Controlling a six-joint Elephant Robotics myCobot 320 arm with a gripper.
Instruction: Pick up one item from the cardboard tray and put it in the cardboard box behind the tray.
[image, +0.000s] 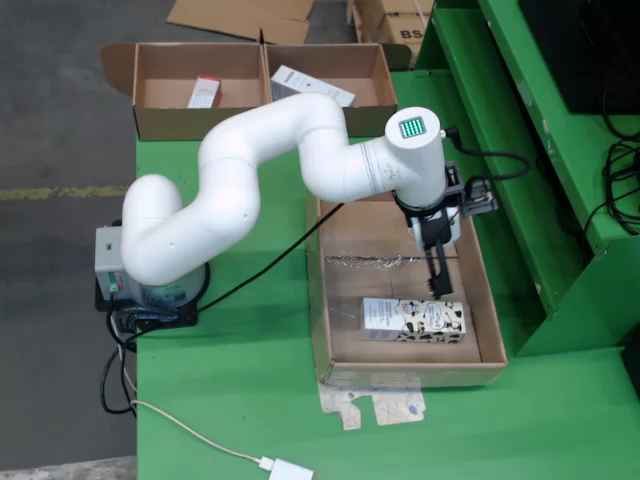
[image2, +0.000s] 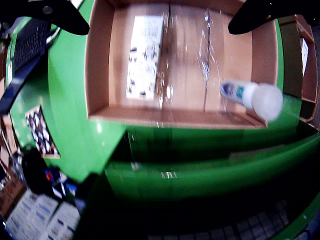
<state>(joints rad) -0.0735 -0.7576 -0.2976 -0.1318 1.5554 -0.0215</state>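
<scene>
Overhead view: arm (image: 250, 170) bends over the tray (image: 325, 300), gripper (image: 437, 285) spread, empty, just above the carton (image: 413, 320).

From above: the desk (image: 250, 400) carries the arm base (image: 150, 280) at its left edge, the cardboard tray (image: 330, 300) to the right of the base, and the two-compartment cardboard box (image: 150, 110) at the far edge, behind tray and base. In the tray, a flat carton (image: 413, 320) lies near the front wall w/ the gripper (image: 436, 290) just above its far edge; in the box, one small carton (image: 205, 92) sits in the left compartment, another (image: 310, 85) in the right. In the view riding on the gripper, the flat carton (image2: 145, 55) lies left in the tray and a bottle (image2: 252, 96) stands upright at the tray's right, cap past the rim.
</scene>
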